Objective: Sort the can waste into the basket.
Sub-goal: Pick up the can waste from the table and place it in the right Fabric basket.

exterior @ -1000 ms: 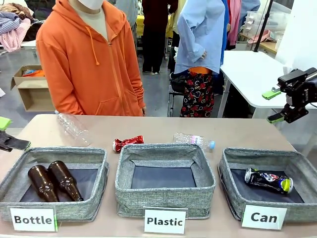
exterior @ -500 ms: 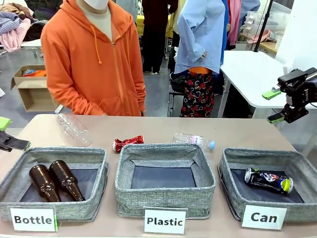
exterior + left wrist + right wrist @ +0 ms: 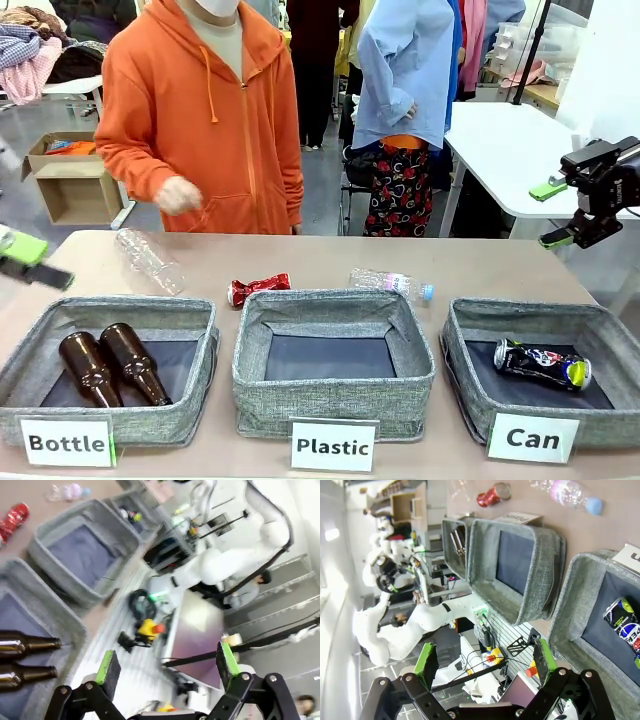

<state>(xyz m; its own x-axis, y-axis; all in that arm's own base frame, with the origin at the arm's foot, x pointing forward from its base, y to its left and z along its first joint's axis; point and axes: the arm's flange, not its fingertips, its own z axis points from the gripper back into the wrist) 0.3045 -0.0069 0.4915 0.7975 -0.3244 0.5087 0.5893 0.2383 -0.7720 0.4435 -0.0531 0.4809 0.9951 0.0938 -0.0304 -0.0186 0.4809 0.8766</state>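
Two pairs of empty, wide-open jaws, both well apart from red can (image 3: 258, 289)

A robotics lab. A white robot arm (image 3: 220, 565) stands beside an emergency-stop button (image 3: 147, 629) and loose cables (image 3: 140, 605); labelled grey bins (image 3: 333, 395) line the table (image 3: 320, 260).

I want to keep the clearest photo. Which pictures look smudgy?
Front view: mostly sharp, but the person's hand and the robot's left hand look smeared. Left wrist view: blurry all over, even the two brown glass bottles. Right wrist view: sharp, with the crushed shiny red can crisp.
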